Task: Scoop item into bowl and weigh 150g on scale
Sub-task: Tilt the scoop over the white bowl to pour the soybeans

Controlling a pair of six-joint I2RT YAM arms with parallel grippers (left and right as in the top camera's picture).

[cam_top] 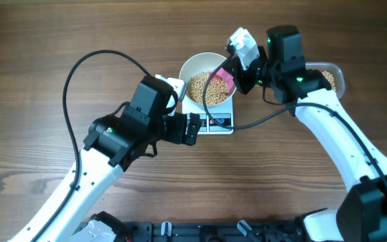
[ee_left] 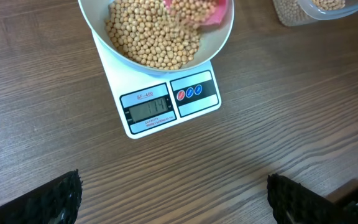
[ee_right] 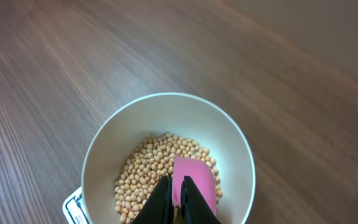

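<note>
Beans (cam_top: 203, 89) in the white bowl (cam_top: 187, 70) on the scale (ee_left: 166, 109), pink scoop (ee_right: 194, 180) pouring more from above them.

The bowl sits on the rear part of the scale near the middle of the desk (cam_top: 39, 81), leaving the grey display (ee_left: 149, 109) and the buttons (ee_left: 190, 93) uncovered in front; the digits are too faint to read. Beans cover the bowl's bottom in a loose heap. The right end effector (ee_right: 178, 200) reaches in over the rim with its fingers pinched together on the near end of the pink scoop, whose blade is tipped above the beans, pouring, toward the bowl's right side. More of the same beans fill a clear tub (cam_top: 334, 79) at the right, partly hidden behind the right arm. The left end effector (cam_top: 193, 129) hangs just in front of the scale, fingers spread wide, holding nothing.
</note>
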